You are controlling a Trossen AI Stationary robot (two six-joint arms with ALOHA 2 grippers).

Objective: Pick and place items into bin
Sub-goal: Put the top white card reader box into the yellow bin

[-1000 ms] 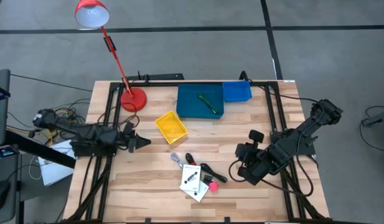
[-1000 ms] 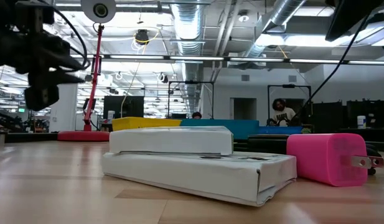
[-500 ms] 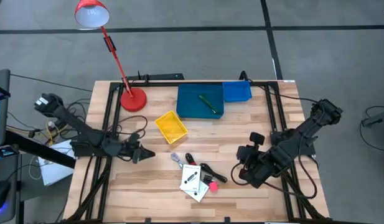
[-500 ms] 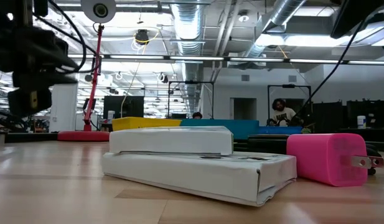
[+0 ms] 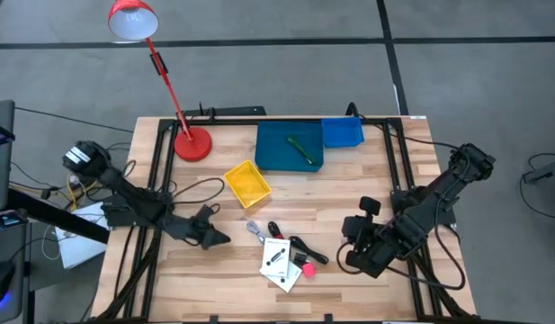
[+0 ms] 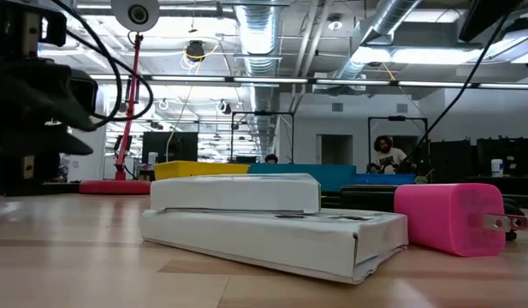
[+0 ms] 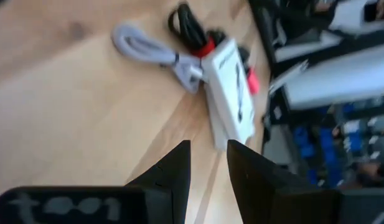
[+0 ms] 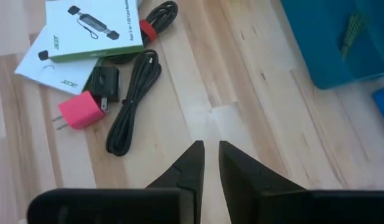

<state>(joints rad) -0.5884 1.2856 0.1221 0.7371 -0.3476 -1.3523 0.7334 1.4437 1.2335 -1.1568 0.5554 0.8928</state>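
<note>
The items lie in a cluster near the table's near edge. They are two white boxes with black marks (image 5: 279, 262) (image 8: 92, 22), a pink plug (image 5: 308, 268) (image 6: 447, 218), black cables (image 5: 304, 247) (image 8: 132, 93), a red-banded black cable (image 5: 275, 229) and a pale grey cable (image 5: 255, 231) (image 7: 151, 50). A bundle of thin green strands (image 5: 301, 148) lies inside the large blue bin (image 5: 268, 157). My left gripper (image 5: 221, 238) (image 7: 207, 149) hovers left of the cluster, open by a narrow gap. My right gripper (image 5: 347, 241) (image 8: 210, 148) hovers right of it, slightly open and holding nothing.
A yellow bin (image 5: 247, 183) sits between the large blue bin and the items, and a small blue bin (image 5: 342, 132) adjoins the large one. A red lamp's base (image 5: 192, 144) stands at the far left. Bare wood lies between each gripper and the cluster.
My left gripper has travelled toward the near edge and to the right, closing on the item cluster, and its arm looms larger in the low view. My right arm has edged slightly toward the near edge. No item has moved.
</note>
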